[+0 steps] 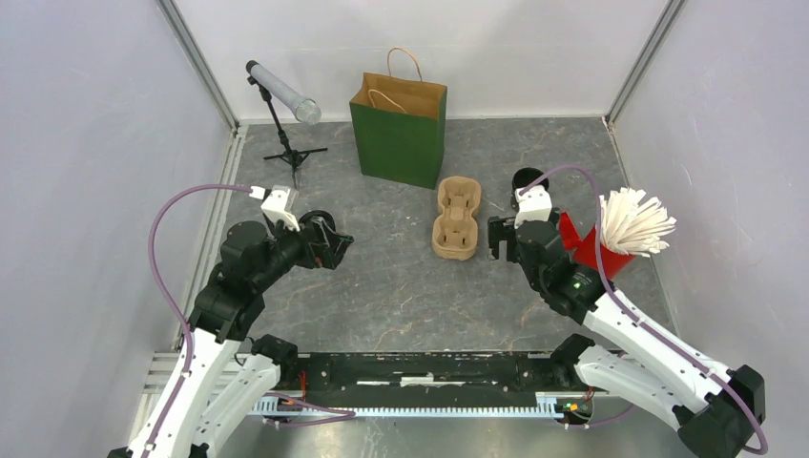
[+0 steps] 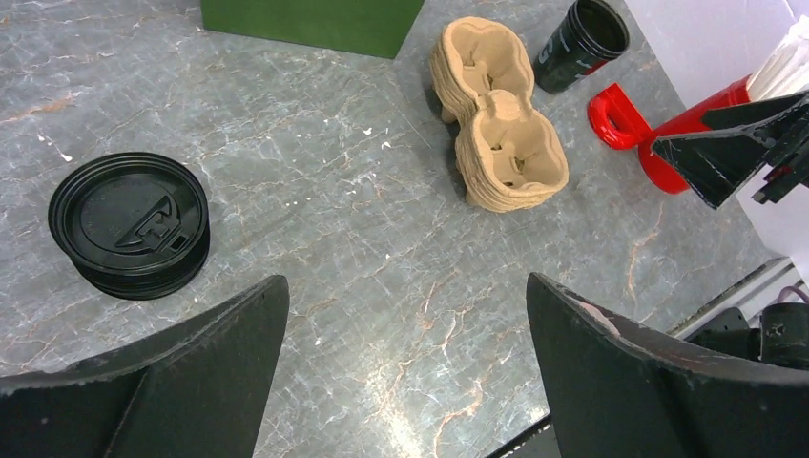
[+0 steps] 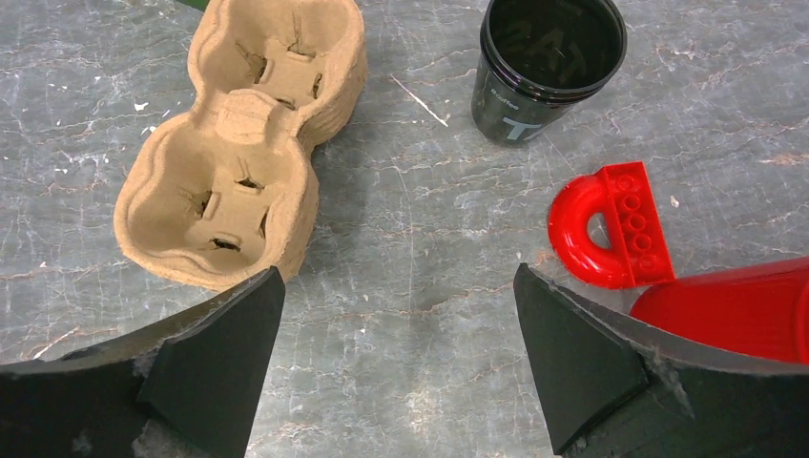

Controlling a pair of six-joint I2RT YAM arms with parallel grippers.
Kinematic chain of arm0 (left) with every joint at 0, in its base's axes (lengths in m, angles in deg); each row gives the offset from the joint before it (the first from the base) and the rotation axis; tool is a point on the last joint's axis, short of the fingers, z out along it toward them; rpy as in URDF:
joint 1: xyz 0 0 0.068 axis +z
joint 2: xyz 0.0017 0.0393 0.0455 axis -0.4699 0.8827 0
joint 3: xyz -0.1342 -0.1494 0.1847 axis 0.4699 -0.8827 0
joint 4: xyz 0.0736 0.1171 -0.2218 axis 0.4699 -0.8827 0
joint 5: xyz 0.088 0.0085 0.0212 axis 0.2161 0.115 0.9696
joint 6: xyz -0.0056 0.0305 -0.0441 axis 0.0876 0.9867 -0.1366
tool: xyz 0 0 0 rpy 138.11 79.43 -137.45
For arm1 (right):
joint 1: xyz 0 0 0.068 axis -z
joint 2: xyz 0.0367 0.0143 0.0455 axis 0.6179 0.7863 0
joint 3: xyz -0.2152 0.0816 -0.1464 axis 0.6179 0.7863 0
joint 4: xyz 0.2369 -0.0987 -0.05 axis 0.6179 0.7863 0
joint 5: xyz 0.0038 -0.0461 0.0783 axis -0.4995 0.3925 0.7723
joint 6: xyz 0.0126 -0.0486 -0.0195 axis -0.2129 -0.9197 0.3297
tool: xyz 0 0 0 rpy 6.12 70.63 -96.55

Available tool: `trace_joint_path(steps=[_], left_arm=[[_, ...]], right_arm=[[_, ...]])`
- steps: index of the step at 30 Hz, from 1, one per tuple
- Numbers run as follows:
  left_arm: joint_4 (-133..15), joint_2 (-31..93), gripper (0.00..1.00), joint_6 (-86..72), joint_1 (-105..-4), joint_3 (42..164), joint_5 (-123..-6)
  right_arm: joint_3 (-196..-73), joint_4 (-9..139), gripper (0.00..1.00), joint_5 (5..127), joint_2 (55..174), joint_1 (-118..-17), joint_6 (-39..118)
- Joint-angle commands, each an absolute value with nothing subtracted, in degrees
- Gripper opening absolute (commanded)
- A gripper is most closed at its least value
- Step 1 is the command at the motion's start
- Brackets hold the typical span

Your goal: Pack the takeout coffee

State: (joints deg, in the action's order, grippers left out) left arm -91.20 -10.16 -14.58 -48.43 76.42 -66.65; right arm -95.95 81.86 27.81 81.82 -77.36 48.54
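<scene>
No lidded takeout coffee is in view. A lidless black cup (image 3: pixel 549 67) stands upright on the table to the right of a tan pulp cup tray (image 3: pixel 238 143) with two empty holes. A squat black round lid piece (image 2: pixel 129 224) lies flat to the left. My left gripper (image 2: pixel 405 286) hangs open over bare table to the right of that piece, holding nothing. Over the table between the tray (image 1: pixel 455 219) and a red holder (image 1: pixel 611 250), my right gripper (image 3: pixel 399 277) is also open and empty. The lidless cup (image 1: pixel 527 179) sits just beyond it.
A green paper bag (image 1: pixel 399 129) stands upright and open at the back, behind the tray. The red holder is stuffed with white sticks (image 1: pixel 634 221). A red curved brick (image 3: pixel 611 224) lies beside it. A small tripod with a tube (image 1: pixel 281 91) stands back left. Walls close three sides.
</scene>
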Motion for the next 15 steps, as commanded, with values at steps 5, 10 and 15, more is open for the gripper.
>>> trace_joint_path(steps=[5,10,15], left_arm=[[-90.9,-10.7,1.0,-11.8,-48.6,76.0,-66.1],[-91.0,-11.2,1.0,-11.9,-48.6,75.8,-65.4],[-91.0,-10.8,1.0,-12.3,-48.8,75.7,-65.8]], right_arm=[[-95.2,76.6,0.98,27.8,80.2,-77.4,49.4],[-96.2,73.0,0.98,21.4,84.9,-77.4,43.2],[-105.0,73.6,0.95,16.3,96.4,-75.9,38.1]])
